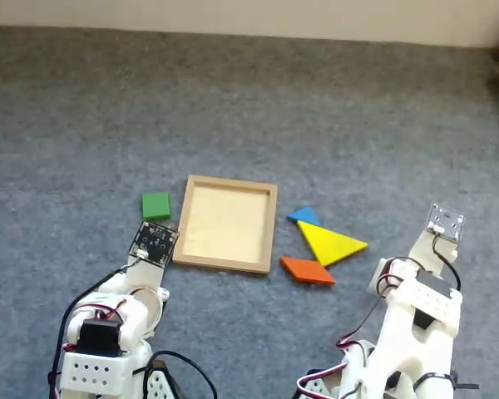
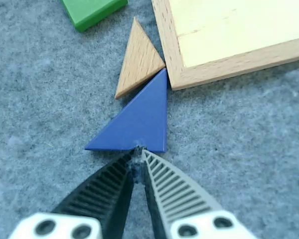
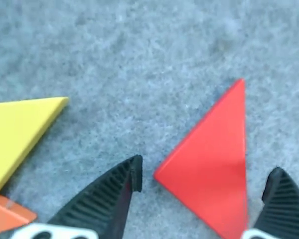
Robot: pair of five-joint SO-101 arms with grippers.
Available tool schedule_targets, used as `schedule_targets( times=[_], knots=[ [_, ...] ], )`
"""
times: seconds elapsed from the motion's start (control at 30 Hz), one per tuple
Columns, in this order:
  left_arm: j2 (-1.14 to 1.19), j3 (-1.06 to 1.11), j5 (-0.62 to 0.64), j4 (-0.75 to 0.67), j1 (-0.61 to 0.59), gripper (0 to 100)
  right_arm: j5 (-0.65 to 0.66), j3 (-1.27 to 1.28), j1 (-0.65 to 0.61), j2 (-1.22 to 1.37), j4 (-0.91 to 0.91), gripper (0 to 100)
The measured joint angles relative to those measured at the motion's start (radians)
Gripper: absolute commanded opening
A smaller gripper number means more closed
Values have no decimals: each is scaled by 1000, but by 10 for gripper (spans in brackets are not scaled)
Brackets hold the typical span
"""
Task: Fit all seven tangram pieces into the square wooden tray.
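Tangram pieces all lie outside the square wooden tray (image 1: 271, 229); from my station I count seven of them on the grey table (image 1: 233, 108). The tray sits flat near the middle of the table, and its pale floor is bare wood inside the raised rim.

At the tray's 9 o'clock, just beside the rim, is the green square (image 1: 155, 204). At about 8 o'clock, by the tray's near corner, the left wrist view shows a tan triangle (image 2: 139, 59) lying along the outer rim, between the green square and a dark blue triangle (image 2: 137, 122). One tip of the dark blue triangle touches both the tan piece and the tray's corner. The left gripper (image 2: 138, 152) is drawn in to a narrow slit and holds nothing. Its tips are right at the dark blue triangle's edge.

At the tray's 3 o'clock, near the rim, lies a light blue triangle (image 1: 304, 216). The yellow triangle (image 1: 330, 243) touches it at about 4 o'clock, and the orange parallelogram (image 1: 308, 270) sits just beside that at 5 o'clock.

Farther out at 3 o'clock, well apart from the tray, stands the right arm (image 1: 445, 223). Its right gripper (image 3: 204, 184) is spread wide, one finger on each side of a red triangle (image 3: 214, 169) that lies flat on the table, not clamped.
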Motion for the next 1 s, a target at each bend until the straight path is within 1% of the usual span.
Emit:
schedule_targets(
  times=[0.57, 0.67, 0.83, 1.0],
  knots=[
    [0, 0, 0, 0, 0, 7, 0, 2, 6, 0, -15, 371],
    [0, 0, 0, 0, 0, 7, 0, 2, 29, 0, -15, 370],
    [0, 0, 0, 0, 0, 7, 12, 25, 40, 0, -18, 316],
    [0, 0, 0, 0, 0, 7, 48, 38, 40, 0, -20, 313]
  ],
)
